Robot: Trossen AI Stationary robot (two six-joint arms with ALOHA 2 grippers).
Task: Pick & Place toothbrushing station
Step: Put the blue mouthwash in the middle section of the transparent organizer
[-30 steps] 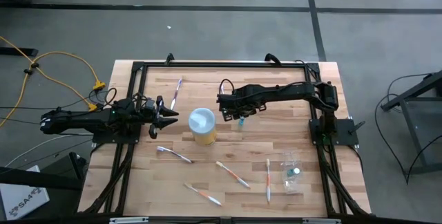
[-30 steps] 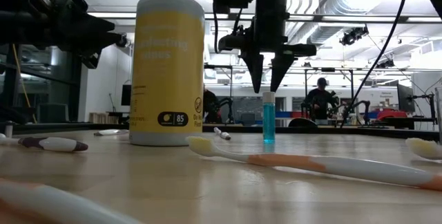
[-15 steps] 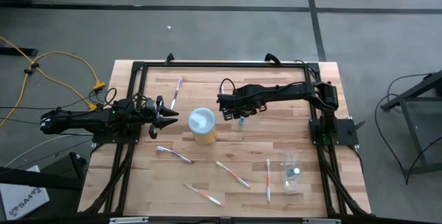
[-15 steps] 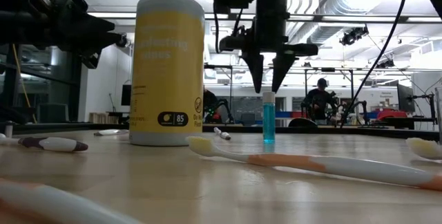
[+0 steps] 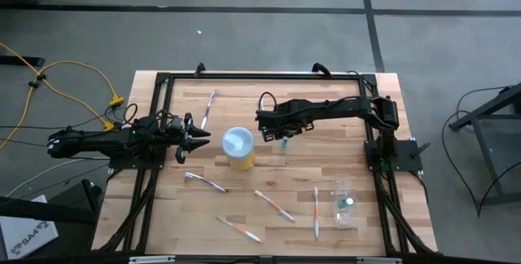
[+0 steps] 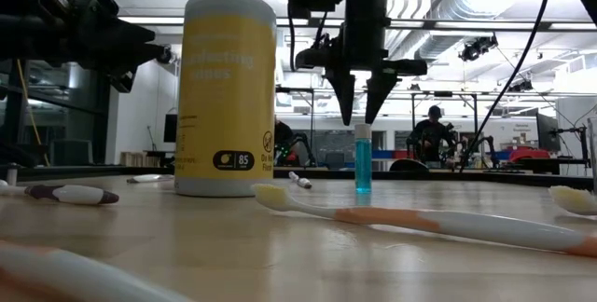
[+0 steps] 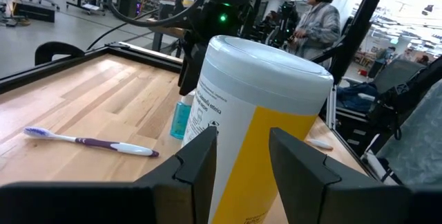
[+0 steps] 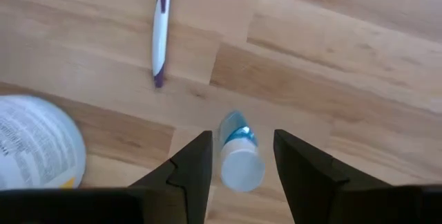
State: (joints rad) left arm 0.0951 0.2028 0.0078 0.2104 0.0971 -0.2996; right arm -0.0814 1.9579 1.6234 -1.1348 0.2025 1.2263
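The small blue bottle (image 6: 363,160) is stood upright on the table (image 5: 326,158), right of the yellow wipes canister (image 6: 229,94); the right gripper (image 6: 359,106) is held directly above it, fingers apart, seemingly not touching; the left gripper (image 5: 195,140) is parked open beside the canister.

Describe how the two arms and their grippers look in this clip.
Both arms are dark, jointed and slim, with black cables looped along them. The right gripper has two tapered black fingers beneath a green indicator light. The left gripper ends in similar pointed black fingers.
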